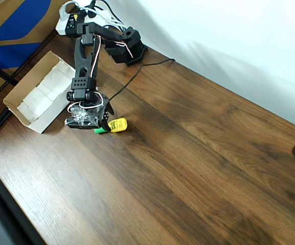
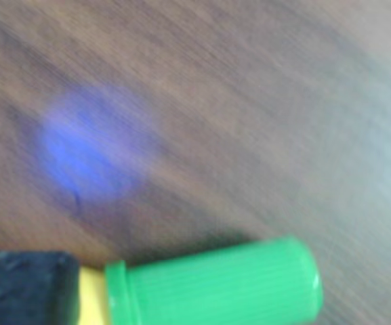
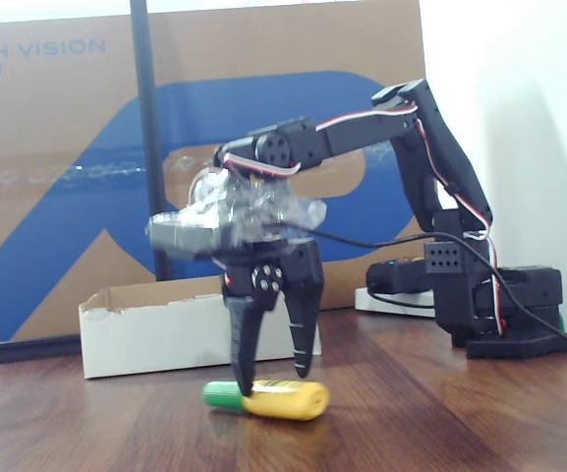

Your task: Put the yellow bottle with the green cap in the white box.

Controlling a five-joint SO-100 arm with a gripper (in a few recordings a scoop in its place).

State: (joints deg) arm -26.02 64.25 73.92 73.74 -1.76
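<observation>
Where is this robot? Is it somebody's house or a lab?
Probably a hobby desk or small lab: a wooden table, a big printed cardboard sheet behind it, loose cables, and the arm's hand over a yellow bottle.

Black plastic arm (image 3: 430, 147), boxy servo segments w/ visible screw holes. Red/white wire bundles along upper links, black cable off the base (image 3: 504, 315). Clear wrap or plastic over wrist section. Gripper (image 3: 271, 369): two tapered black fingers, small round screws and a red spot near the hinge.
</observation>
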